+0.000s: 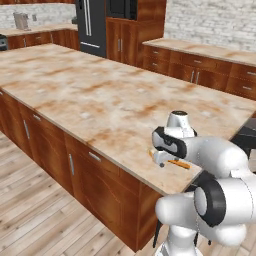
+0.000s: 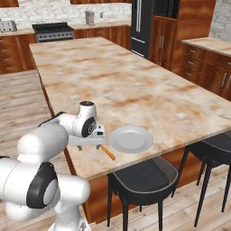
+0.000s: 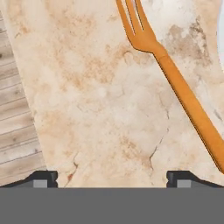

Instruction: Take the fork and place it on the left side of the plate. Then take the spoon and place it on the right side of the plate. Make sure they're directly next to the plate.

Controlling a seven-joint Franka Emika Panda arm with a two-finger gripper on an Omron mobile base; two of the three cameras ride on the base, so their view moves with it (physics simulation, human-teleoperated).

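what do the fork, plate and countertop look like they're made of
Fork: orange-tan and matte, probably wood, though no grain shows, so plastic is possible. Plate: plain grey-white and smooth, likely ceramic. Countertop: mottled beige and rust with thin crack-like veins, looks like polished marble or similar stone.

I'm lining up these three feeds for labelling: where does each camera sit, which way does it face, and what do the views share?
Left base view: behind the arm's left, looking forward and down over the counter; white arm at lower right, partly covering the fork.
Right base view: behind its right; arm at lower left, plate beside the fork.
Hand view: on the hand, looking down at the counter; open gripper near the fork's handle.
All three share the fork and counter.
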